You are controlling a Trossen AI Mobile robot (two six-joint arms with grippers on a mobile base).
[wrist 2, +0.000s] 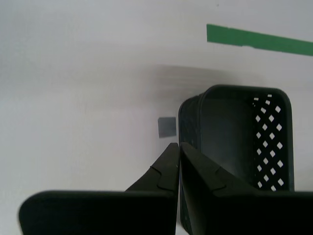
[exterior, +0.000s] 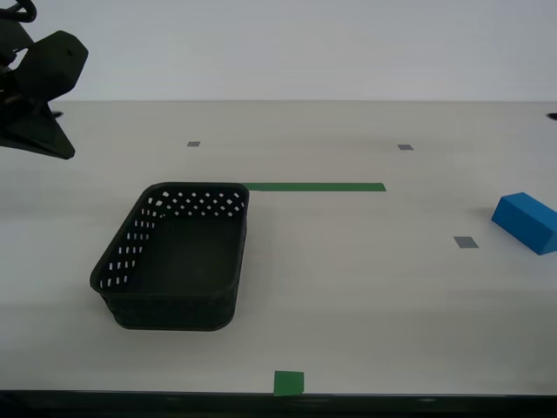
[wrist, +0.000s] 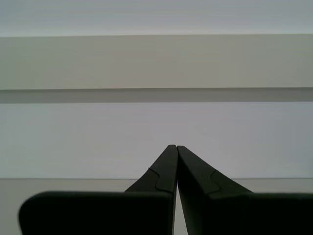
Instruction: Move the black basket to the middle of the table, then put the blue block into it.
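A black basket sits empty on the off-white worktop, toward the exterior view's left, its far corner close to the end of a green tape strip. It looks like light, stiff plastic with lattice walls and a solid floor; the thin rim of one wall seems the best place to pinch, though a light basket may tilt or slide when pulled. The small blue block lies well apart, at the exterior view's right edge; its smooth, hard faces should suit a squeeze across the narrow sides.

My second hand hangs above the basket's near wall, fingers together, empty. Only its wrist view shows a grey square just beside the basket. My first hand, fingers also together, faces a blank wall; its view shows no task object. Only the exterior view shows the block.
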